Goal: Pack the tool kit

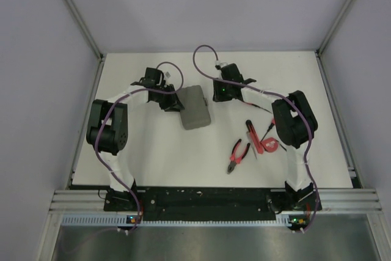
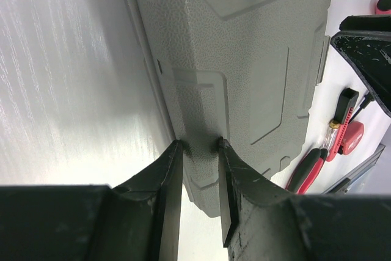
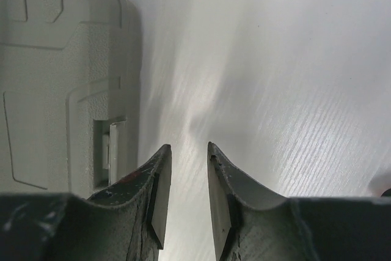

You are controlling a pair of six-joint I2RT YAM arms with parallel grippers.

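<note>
Case (image 1: pixel 195 108) lay shut and flat on the table (image 1: pixel 140 151), near the middle, a touch toward 11 o'clock. Lid up, textured grey, rounded corners.

Left gripper (image 1: pixel 175 103) sat at the case's 9 o'clock edge. In the left wrist view (image 2: pixel 200 151) its fingers (image 2: pixel 171 172) stood a narrow gap apart, tips right at the case (image 2: pixel 244 59) rim, grey plastic showing between them. Whether they were pinching the case or only resting against it, couldn't tell.

Right gripper (image 1: pixel 220 96) was at the case's 1 o'clock corner, just beside it. In the right wrist view (image 3: pixel 189 148) its fingers (image 3: pixel 160 175) were slightly parted over bare table, nothing between them, released. Case (image 3: pixel 61 90) lay just to their 9 o'clock, with its latch (image 3: pixel 116 145) on the near side wall; whether the left finger touched the case, couldn't tell.

Loose tools lay outside the case, toward 4 o'clock from it, near the right arm:
- pliers (image 1: pixel 237 154), red and black, handles spread, nearest the table's front edge
- tape measure (image 1: pixel 269 145), red, at 3 o'clock of the pliers
- a red-and-black stick tool (image 1: pixel 250 132) between the pliers and the tape measure, toward 12; knife or screwdriver, too small to tell

Left wrist view also caught the pliers (image 2: pixel 308 166) and the tape measure (image 2: pixel 353 139) beyond the case's far edge.
</note>
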